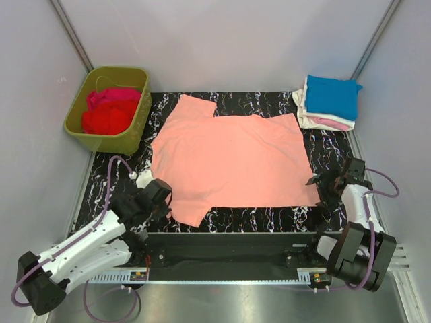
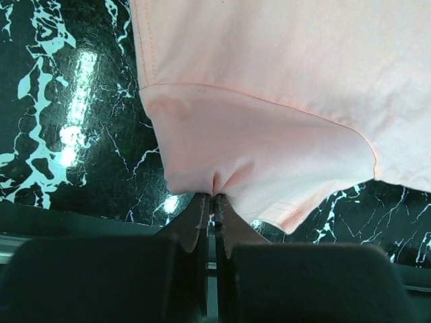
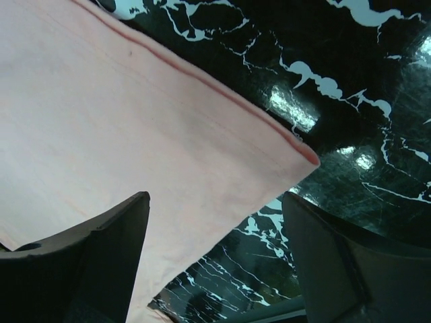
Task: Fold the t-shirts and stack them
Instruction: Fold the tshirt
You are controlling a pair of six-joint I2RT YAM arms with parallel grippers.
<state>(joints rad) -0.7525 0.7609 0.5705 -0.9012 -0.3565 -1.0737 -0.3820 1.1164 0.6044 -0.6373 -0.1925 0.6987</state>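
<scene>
Pinching a sleeve's edge, the left jaws are closed tight on the salmon-pink t-shirt point(image 2: 283, 81), and the fabric puckers right at their tips. The rest of that shirt lies spread flat on the black marbled tabletop point(image 1: 269, 219), ahead of both pairs of jaws. The right jaws stand wide apart over the shirt's near hem corner, one side above cloth and the other above bare tabletop; whether they touch it cannot be told. Far beyond the left jaws sits an olive-green tub point(image 1: 104, 141) holding a red t-shirt point(image 1: 106, 120) and a magenta t-shirt point(image 1: 118, 96). Well beyond the right jaws is a folded stack: a bright blue t-shirt point(image 1: 332, 96) on top, with a cream t-shirt point(image 1: 311, 120) and a pink t-shirt point(image 1: 333, 124) beneath.
</scene>
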